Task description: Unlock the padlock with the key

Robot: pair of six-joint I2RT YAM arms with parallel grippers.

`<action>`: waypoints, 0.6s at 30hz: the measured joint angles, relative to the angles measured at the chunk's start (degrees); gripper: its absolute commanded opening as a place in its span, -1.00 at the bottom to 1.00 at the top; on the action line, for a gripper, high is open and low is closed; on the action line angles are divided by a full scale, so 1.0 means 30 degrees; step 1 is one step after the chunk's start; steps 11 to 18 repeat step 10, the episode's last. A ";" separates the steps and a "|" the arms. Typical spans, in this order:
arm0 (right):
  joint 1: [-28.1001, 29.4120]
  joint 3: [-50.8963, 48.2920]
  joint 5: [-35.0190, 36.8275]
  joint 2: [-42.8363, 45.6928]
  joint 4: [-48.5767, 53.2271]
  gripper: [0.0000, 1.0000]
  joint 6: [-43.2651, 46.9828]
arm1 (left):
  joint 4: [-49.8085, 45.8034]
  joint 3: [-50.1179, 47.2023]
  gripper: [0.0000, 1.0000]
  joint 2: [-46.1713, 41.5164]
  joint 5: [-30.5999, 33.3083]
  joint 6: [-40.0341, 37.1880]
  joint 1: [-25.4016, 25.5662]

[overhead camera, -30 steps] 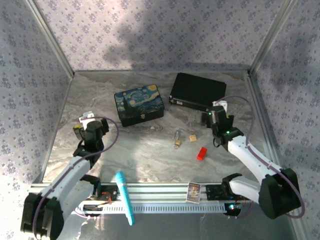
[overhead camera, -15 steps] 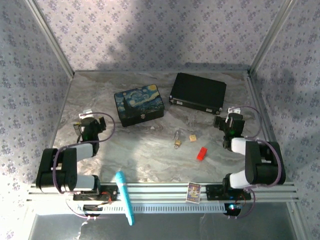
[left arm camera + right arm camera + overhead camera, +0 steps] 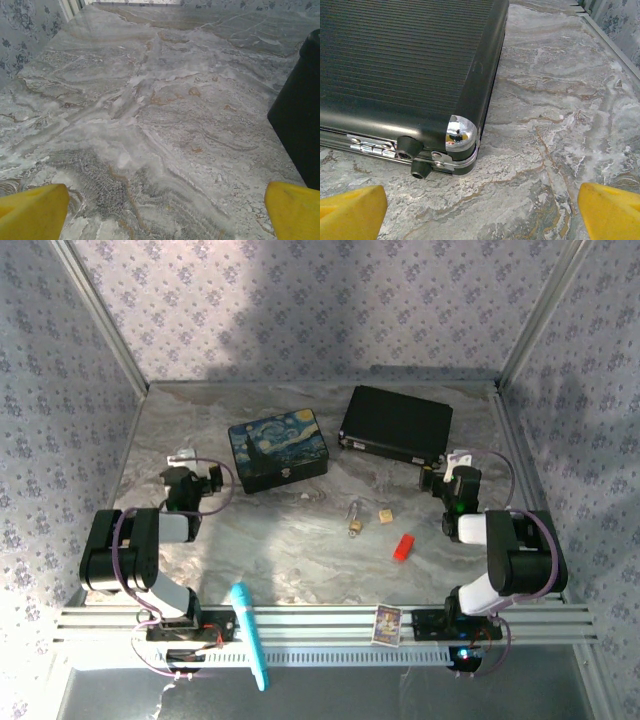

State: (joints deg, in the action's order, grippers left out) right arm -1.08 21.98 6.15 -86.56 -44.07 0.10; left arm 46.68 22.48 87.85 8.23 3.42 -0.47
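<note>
Small brass padlock (image 3: 354, 521) with a thin silver shackle lies on the surface (image 3: 285, 552); painted box (image 3: 278, 448) and black case (image 3: 395, 424) lidded shut; left claw (image 3: 160, 210) and right claw (image 3: 480, 210) spread wide, empty.

Soft overhead light, broad wall shadows, mild overall blur.

Pretty roomy around the padlock (image 3: 355, 520): bare marble table (image 3: 260, 540) to its left and front, but the tan cube (image 3: 385, 514) crowds its right side, the red block (image 3: 403, 547) sits front-right, and the painted box (image 3: 278, 449) and black case (image 3: 396, 424) wall off the space behind.
</note>
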 measured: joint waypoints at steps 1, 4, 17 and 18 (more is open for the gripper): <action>0.0000 0.0000 -0.0007 -0.0007 -0.0007 0.98 0.0000 | -0.0044 0.0000 1.00 0.0007 -0.0007 0.0000 0.0000; 0.0000 0.0000 -0.0007 -0.0007 -0.0058 0.98 0.0000 | -0.0051 0.0000 1.00 0.0007 -0.0029 0.0000 0.0000; -0.0058 0.0007 -0.0328 -0.0007 -0.0109 0.99 0.0000 | -0.0051 0.0000 1.00 0.0007 -0.0036 0.0000 0.0000; -0.0058 0.0007 -0.0328 -0.0007 -0.0109 0.99 0.0000 | -0.0051 0.0000 1.00 0.0007 -0.0036 0.0000 0.0000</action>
